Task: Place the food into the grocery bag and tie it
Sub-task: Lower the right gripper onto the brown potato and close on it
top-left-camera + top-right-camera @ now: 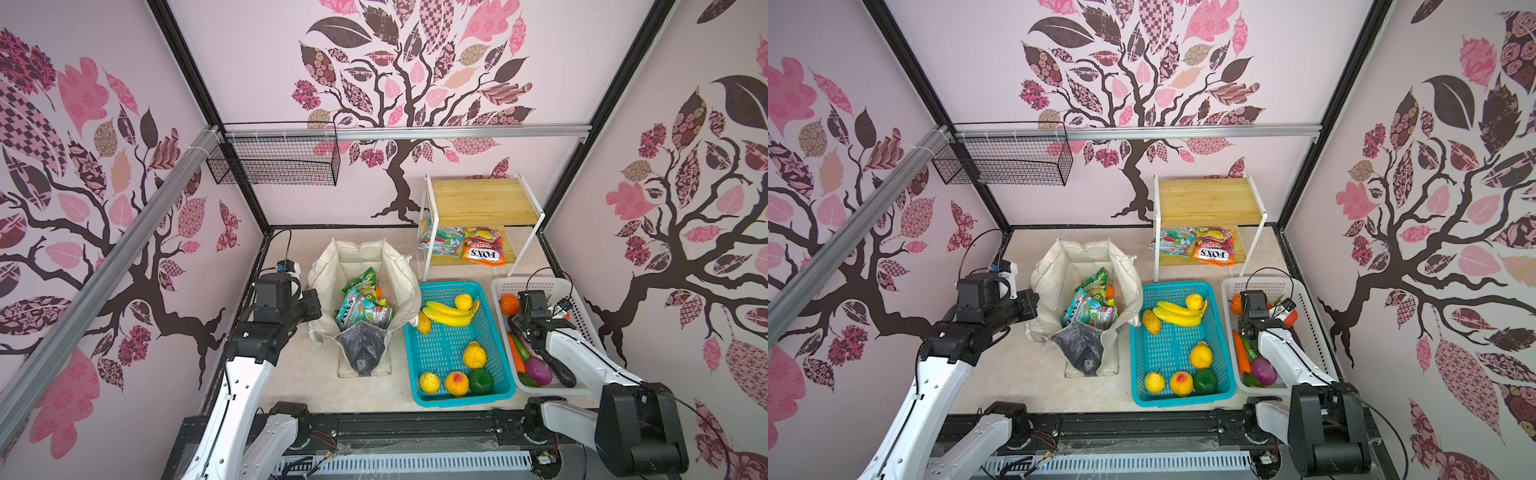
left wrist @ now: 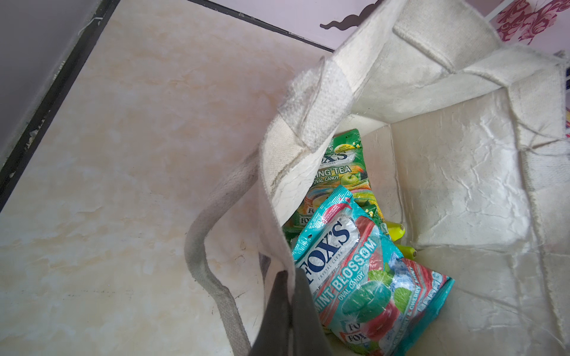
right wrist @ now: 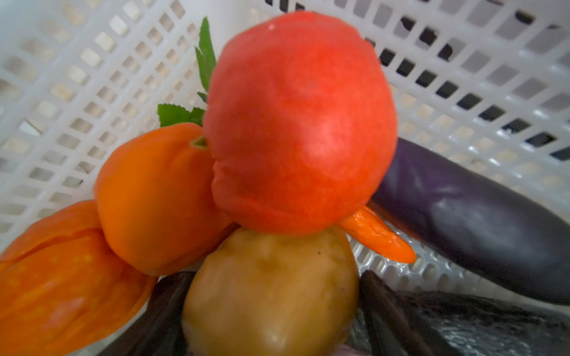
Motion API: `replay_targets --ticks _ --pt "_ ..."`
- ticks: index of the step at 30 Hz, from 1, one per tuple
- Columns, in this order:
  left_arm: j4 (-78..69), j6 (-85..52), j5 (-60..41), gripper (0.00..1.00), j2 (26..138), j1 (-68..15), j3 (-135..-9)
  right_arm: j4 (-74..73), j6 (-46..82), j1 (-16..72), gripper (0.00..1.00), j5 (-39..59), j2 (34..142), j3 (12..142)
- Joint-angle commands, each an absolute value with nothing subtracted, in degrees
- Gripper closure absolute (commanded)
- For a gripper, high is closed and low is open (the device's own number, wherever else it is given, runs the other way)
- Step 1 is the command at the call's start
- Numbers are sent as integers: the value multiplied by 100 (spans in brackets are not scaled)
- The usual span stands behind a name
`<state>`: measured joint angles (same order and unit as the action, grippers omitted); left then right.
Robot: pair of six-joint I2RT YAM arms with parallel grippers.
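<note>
Status: off-white canvas grocery bag stands open by my left arm, glossy teal FOX'S packet and green FOX'S packet inside. Left gripper clamped on its rim. Right gripper straddles brown round toy vegetable in white plastic basket; I can't tell if it's gripping.

The grocery bag is standing on the surface left of centre, with snack packets lying inside it. Just to its right the fruit basket is sitting, the banana bunch lying across its far end. The vegetable basket is sitting beside that, farthest right. Behind both baskets a rack is standing, further packets lying on its lower shelf.
</note>
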<state>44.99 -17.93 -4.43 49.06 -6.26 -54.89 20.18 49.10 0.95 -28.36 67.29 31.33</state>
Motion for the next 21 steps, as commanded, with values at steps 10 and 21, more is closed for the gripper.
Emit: replay_targets --ticks 10,21 --pt "4377 -1767 -537 100 4803 -593 -5371 2048 4924 61 36 -2804 6416 2933" --pt "4377 -1763 -523 100 4829 -585 -5375 2724 4947 58 45 -2281 5409 3309"
